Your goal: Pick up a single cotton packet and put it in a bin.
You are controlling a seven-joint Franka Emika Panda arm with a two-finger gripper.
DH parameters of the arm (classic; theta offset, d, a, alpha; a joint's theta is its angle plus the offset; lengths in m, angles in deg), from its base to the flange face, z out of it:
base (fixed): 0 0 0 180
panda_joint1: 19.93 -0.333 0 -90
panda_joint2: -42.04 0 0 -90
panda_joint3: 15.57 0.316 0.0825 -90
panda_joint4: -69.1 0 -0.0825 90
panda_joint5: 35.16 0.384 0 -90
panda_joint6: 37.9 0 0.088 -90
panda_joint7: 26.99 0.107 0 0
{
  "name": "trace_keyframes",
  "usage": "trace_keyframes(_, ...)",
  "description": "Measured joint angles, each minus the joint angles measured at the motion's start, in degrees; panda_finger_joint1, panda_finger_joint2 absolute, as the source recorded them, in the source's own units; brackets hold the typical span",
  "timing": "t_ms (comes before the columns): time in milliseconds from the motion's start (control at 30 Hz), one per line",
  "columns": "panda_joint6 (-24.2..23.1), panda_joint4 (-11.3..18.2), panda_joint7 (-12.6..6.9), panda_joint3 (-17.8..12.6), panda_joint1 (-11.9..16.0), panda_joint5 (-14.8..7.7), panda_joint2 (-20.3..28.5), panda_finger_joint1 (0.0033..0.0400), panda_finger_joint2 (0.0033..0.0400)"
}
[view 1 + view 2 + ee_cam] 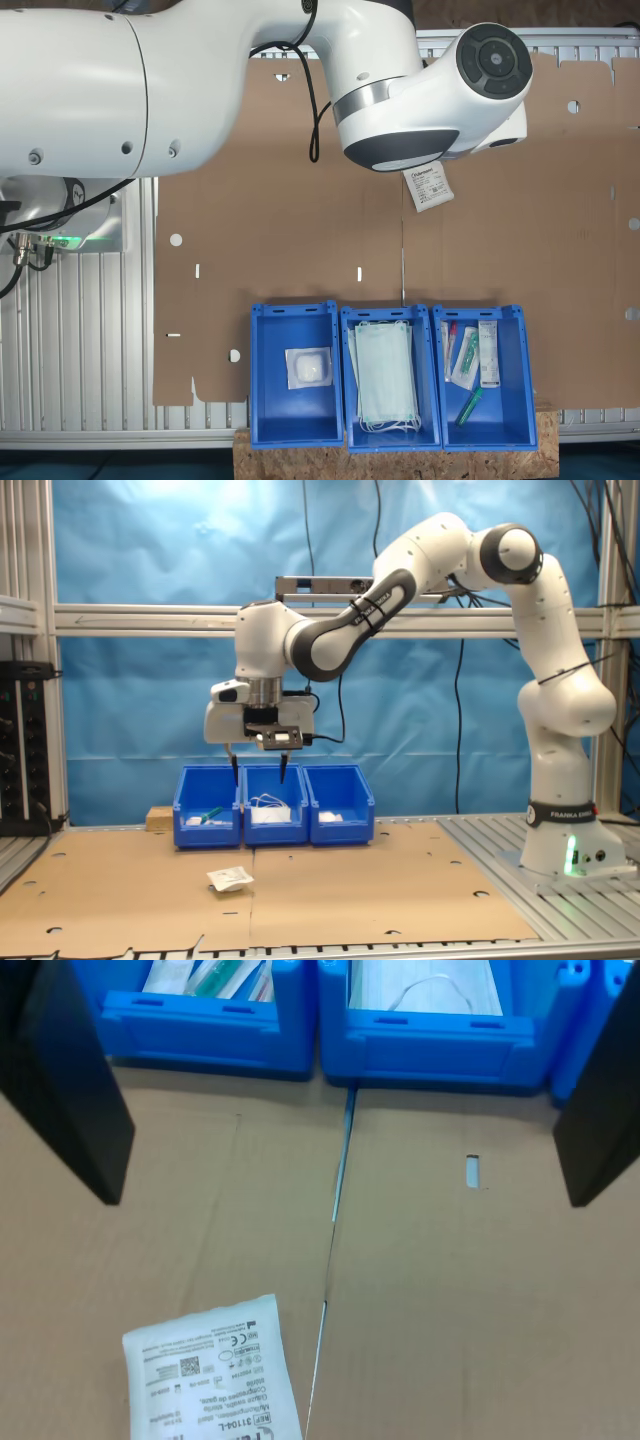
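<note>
The cotton packet [428, 188] is a small flat white square with dark print. It lies on the brown cardboard sheet [280, 200], apart from the bins, and also shows in the second exterior view [230, 878] and the wrist view [212, 1380]. My gripper [258, 772] hangs open well above the cardboard in front of the bins, higher than the packet and a little farther from the bins. In the wrist view the gripper [340, 1200] holds nothing, and its dark fingers [70, 1090] stand wide apart at the picture's sides.
Three blue bins stand in a row at the cardboard's edge. One bin [293, 311] holds a plump white packet [308, 367], the middle bin [385, 313] pale green face masks [385, 378], and the third bin [478, 312] several small wrapped items. The arm's base [560, 830] stands on slotted metal.
</note>
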Motion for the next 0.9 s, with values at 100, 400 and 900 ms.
trace_keyframes(100, 0.43, -1.29, -0.94, 0.0, 0.0, 0.0, -1.27, 0.04, 0.04)
trace_keyframes(400, 1.11, -5.46, -4.85, 0.0, 0.0, 0.0, -5.79, 0.04, 0.04)
trace_keyframes(900, 1.47, -11.09, -13.79, -0.01, 0.0, 0.0, -12.95, 0.04, 0.04)
